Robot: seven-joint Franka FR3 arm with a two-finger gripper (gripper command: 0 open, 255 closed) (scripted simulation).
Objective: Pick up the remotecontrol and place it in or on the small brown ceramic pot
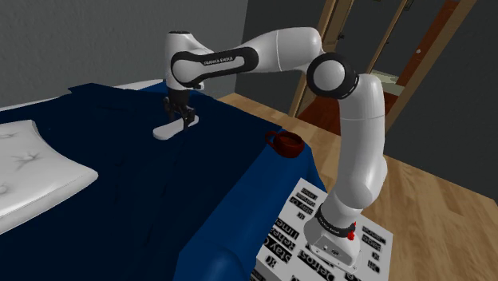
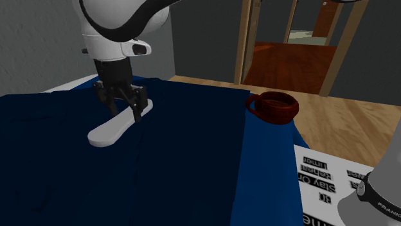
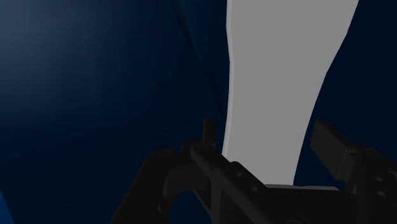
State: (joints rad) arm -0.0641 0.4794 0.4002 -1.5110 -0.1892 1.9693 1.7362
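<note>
Remote control, white, lies flat on the blue blanket. I see my gripper over its far end, fingers open on both sides. The brown pot sits at three o'clock.

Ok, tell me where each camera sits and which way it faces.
Shoulder view: beside and behind the printed stand, looking down across the dark blue bed cover; the whole white arm shows.
Second exterior view: low over the cover, facing the black gripper and flat white remote control; wrist shows.
Wrist view: on the hand, looking down at the remote control between open fingers.
Both exterior views share the small brown pot at the cover's edge.
</note>
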